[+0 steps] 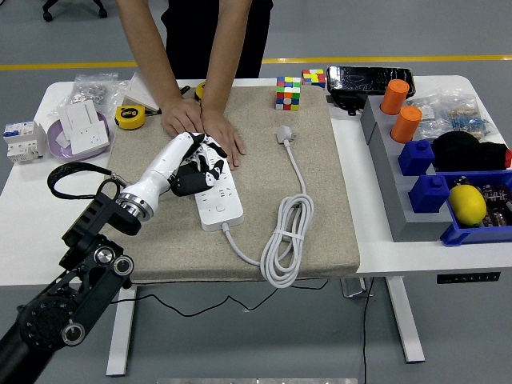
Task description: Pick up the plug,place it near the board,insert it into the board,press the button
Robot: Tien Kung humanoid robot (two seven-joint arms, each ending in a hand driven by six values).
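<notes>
A white power strip [218,204] lies on the beige mat [320,192], its cord leaving the near end. A black plug [186,182] sits on the strip's left side, and my left arm's own black cable [70,170] loops out at its wrist. My left hand [200,164] reaches in from the lower left and sits right over the plug, fingers curled down around it. A person at the far side presses both hands [204,124] on the strip's far end. My right arm is out of view.
The strip's white cord [286,240] lies coiled on the mat, ending in a white plug [286,135]. A Rubik's cube [289,92], a yellow tape measure [130,117] and wall sockets in a purple bowl [80,132] stand at the back. Bins [448,184] fill the right.
</notes>
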